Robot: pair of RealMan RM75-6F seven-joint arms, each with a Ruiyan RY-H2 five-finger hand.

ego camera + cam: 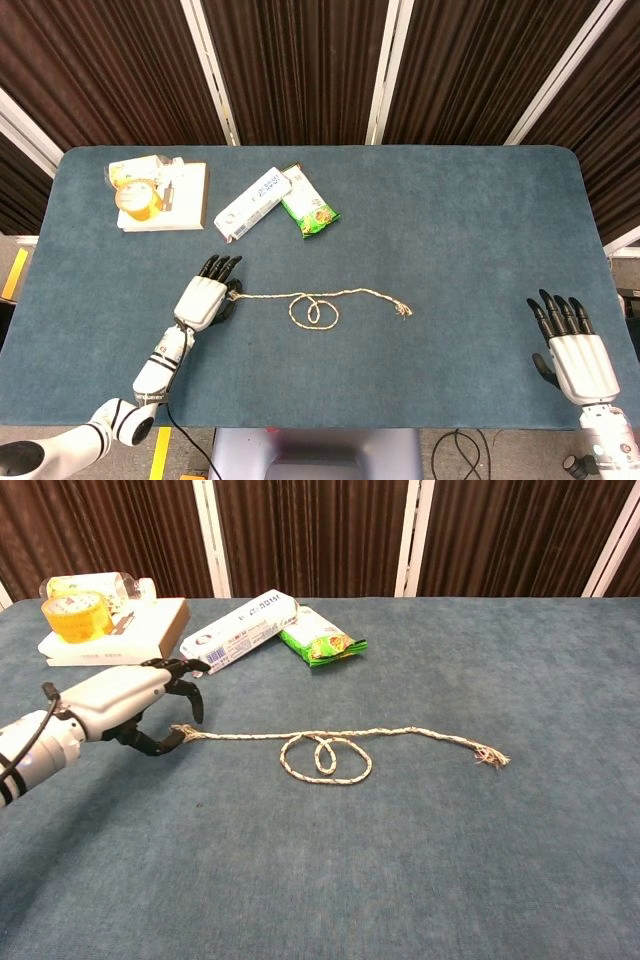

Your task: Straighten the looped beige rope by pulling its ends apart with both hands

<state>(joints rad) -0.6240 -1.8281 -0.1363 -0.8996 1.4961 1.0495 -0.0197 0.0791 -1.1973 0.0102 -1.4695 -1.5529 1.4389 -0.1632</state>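
Observation:
The beige rope (265, 297) lies on the blue table (450, 230) with a double loop (300, 772) near its middle. Its frayed right end (404, 310) lies free. My left hand (205, 298) hovers at the rope's left end (182, 733), fingers curved above it and thumb below, holding nothing. In the chest view the left hand (140, 705) is at the left, fingertips just over that end. My right hand (573, 350) lies open near the table's front right corner, far from the rope; only the head view shows it.
A white box (185, 195) with a yellow tape roll (138, 201) stands at the back left. A white carton (250, 204) and a green packet (310, 207) lie behind the rope.

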